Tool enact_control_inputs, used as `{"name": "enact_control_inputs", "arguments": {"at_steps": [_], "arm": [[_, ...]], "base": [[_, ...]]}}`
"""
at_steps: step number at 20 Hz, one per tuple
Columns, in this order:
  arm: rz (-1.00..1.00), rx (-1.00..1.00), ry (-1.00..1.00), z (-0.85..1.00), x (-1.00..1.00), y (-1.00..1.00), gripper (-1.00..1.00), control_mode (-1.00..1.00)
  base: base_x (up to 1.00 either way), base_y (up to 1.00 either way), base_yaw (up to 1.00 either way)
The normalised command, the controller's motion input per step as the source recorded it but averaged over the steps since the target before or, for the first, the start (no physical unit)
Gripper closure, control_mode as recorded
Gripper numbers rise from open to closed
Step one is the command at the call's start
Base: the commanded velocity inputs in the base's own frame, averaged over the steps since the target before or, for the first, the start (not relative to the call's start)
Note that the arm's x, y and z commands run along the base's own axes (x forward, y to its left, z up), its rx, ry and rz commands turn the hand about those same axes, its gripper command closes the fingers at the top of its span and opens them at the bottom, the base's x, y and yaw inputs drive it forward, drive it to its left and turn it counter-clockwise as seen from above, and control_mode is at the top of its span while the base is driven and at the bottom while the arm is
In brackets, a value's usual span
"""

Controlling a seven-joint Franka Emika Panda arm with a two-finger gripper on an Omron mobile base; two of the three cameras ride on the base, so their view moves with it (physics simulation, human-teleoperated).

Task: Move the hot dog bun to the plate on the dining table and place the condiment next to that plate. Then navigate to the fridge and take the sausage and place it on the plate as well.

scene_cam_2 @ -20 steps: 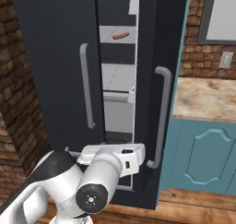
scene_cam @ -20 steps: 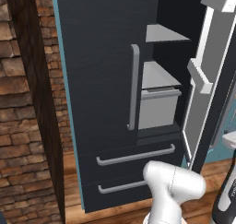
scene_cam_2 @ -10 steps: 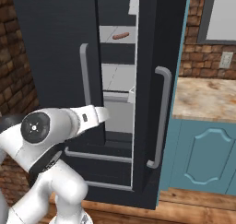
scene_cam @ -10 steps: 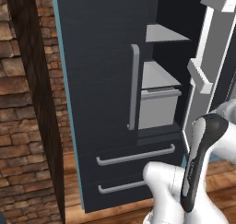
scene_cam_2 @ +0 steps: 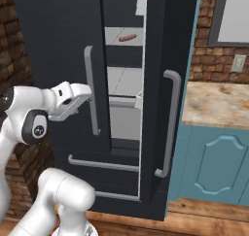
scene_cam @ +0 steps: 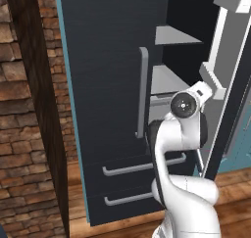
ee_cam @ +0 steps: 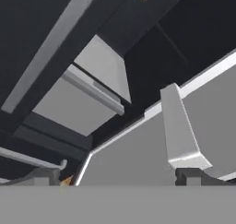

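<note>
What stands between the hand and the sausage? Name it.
Nothing visible blocks it. The fridge stands ajar, the sausage lies on an upper shelf in the gap, and the open hand sits lower, by the left door handle.

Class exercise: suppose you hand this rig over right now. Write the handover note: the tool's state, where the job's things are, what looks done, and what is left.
Tool: open, holding nothing, raised in front of the fridge beside its left door handle.
Sausage: lying on an upper shelf inside the fridge, seen through the gap between the closed left door and the open right door.
Done: the base is parked at the fridge and the right door is open.
Left: reach in, grasp the sausage, carry it to the plate on the dining table. Bun, condiment and plate cannot be checked from here.
</note>
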Motion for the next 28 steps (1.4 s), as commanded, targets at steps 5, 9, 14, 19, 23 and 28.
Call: {"name": "enact_control_inputs", "arguments": {"at_steps": [5, 9, 14, 19, 23, 28], "arm": [[-0.24, -0.16, 0.15, -0.04, 0.96, -0.4, -1.0, -1.0], [-0.21, -0.08, 0.17, 0.0, 0.77, -0.65, -1.0, -1.0], [-0.12, -0.04, 0.04, 0.0, 0.45, -0.62, -1.0, -1.0], [-0.08, -0.05, 0.0, -0.04, 0.06, -0.71, -1.0, -1.0], [-0.08, -0.06, 0.0, -0.07, 0.0, -0.74, -1.0, -1.0], [-0.08, -0.05, 0.0, -0.1, 0.0, -0.76, -1.0, -1.0]], "base": [[0.0, 0.0, 0.0], [0.0, 0.0, 0.0], [0.0, 0.0, 0.0], [0.0, 0.0, 0.0], [0.0, 0.0, 0.0], [0.0, 0.0, 0.0]]}}
